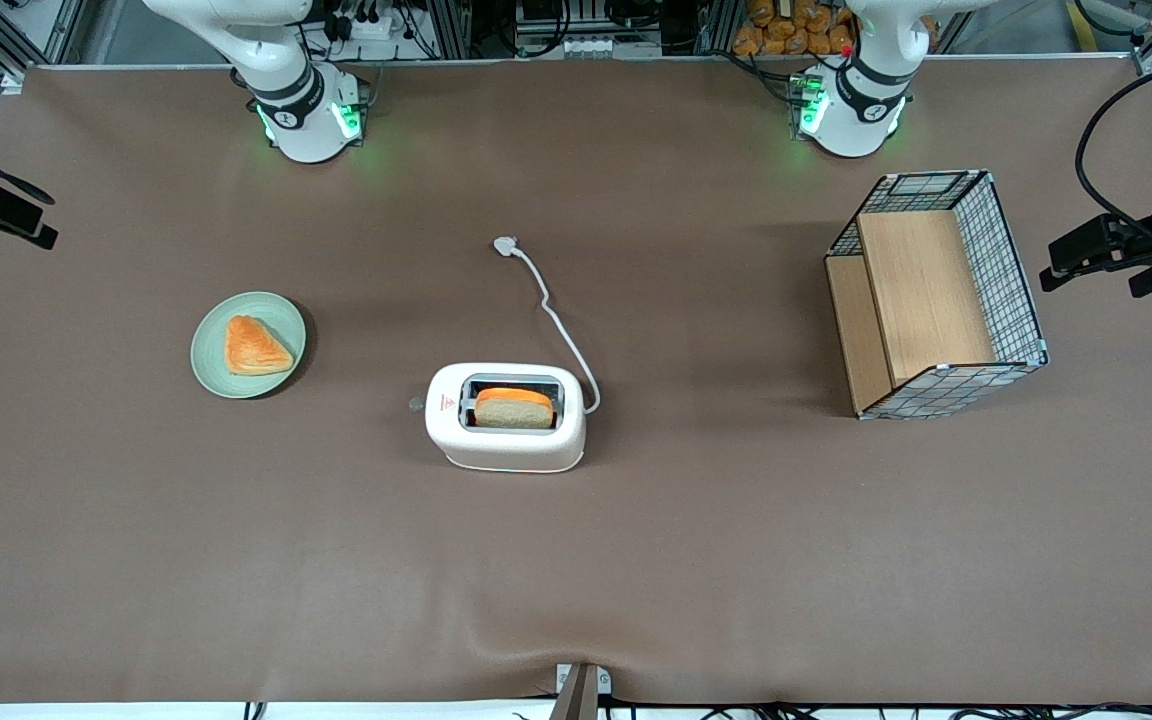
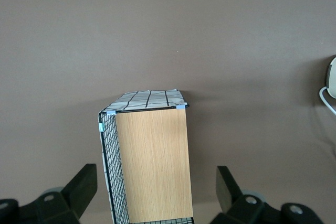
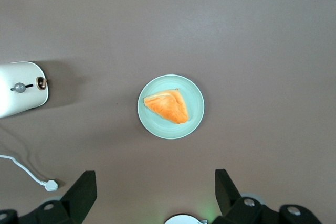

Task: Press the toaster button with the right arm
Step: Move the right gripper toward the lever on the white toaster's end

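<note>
The cream-white toaster (image 1: pixel 506 415) stands mid-table with a slice of bread (image 1: pixel 514 407) in its slot and a red triangle mark on top. The small grey toaster button (image 1: pixel 417 405) protrudes from its short end that faces the plate. In the right wrist view the toaster's end (image 3: pixel 21 88) and its grey button (image 3: pixel 19 87) show. The right arm's gripper (image 3: pixel 153 178) hangs high above the plate, open and empty, well apart from the toaster. In the front view the right arm's base (image 1: pixel 306 110) shows; its gripper is at the left edge of that view.
A green plate (image 1: pixel 211 365) with a triangular pastry (image 1: pixel 256 346) lies toward the working arm's end of the table. The white cord runs from the toaster to its plug (image 1: pixel 506 245). A wire-and-wood crate (image 1: pixel 936 290) stands toward the parked arm's end.
</note>
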Available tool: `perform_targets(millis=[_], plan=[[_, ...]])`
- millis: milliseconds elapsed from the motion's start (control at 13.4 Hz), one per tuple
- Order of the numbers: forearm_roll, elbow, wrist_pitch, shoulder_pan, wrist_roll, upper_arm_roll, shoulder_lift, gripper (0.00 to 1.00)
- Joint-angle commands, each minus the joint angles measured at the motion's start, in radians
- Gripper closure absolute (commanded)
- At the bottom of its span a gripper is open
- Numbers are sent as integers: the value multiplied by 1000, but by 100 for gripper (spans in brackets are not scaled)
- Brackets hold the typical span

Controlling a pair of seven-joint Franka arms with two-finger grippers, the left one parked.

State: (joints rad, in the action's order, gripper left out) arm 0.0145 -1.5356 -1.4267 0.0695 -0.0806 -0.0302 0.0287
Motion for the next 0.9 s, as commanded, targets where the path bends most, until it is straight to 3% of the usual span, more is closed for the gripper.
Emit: perform_targets(millis=[0, 823], plan=[[12, 29, 12, -8, 9, -4, -15, 0], [13, 66, 11, -25, 82, 6, -82, 0]])
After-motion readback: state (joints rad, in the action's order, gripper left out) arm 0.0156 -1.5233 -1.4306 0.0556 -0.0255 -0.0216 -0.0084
